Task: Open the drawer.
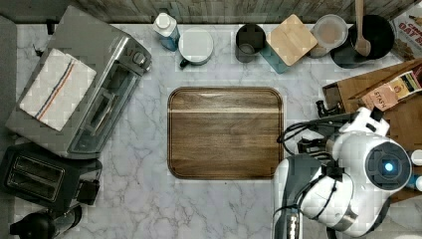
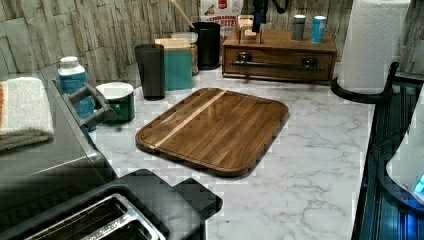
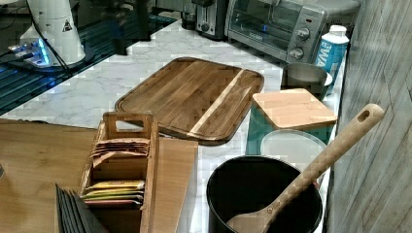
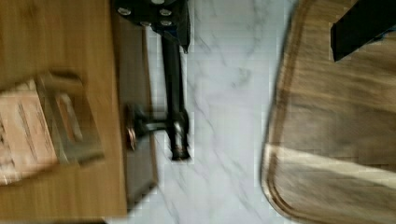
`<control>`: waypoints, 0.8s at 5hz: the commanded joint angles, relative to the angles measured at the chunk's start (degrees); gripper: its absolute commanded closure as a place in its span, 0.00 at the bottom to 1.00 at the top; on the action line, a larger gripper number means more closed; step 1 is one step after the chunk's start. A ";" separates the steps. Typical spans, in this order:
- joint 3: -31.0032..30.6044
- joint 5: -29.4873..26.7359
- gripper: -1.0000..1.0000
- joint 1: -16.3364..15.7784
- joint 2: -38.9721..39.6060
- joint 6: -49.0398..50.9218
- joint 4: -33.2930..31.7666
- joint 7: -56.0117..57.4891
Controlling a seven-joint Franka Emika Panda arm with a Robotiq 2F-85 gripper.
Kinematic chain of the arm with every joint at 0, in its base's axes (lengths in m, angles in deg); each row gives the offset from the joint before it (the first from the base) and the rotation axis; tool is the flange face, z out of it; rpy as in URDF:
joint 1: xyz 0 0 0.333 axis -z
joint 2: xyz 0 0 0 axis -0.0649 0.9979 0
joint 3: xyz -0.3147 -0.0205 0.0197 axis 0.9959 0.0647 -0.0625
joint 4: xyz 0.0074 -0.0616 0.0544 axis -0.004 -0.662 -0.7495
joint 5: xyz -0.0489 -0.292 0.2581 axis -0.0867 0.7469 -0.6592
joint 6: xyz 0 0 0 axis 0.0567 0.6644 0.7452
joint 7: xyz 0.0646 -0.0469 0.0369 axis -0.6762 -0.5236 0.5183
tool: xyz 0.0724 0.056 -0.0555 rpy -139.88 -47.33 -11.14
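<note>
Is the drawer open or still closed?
Closed. In the left view the drawer front sits flush with its wooden cabinet, with no gap, and its black bar handle is not pulled out.

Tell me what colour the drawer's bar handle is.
Black, on the brown drawer; the handle shows best in the left view.

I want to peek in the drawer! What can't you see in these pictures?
- Inside of the drawer: hidden by its shut front in the left view.
- Gripper: cut off by the wrist view's edge, though it is open.
- Bar handle: one end covered by a gripper finger in the wrist view.
- Tea box: blurred, labels unreadable in the wrist view.
</note>
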 commanded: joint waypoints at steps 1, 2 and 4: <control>3.40 -2.39 0.00 1.64 4.27 -10.48 -3.08 17.94; 2.59 -3.96 0.00 1.94 5.19 -10.87 -3.32 18.79; 5.44 -3.54 0.00 1.79 9.24 -11.95 -1.12 19.35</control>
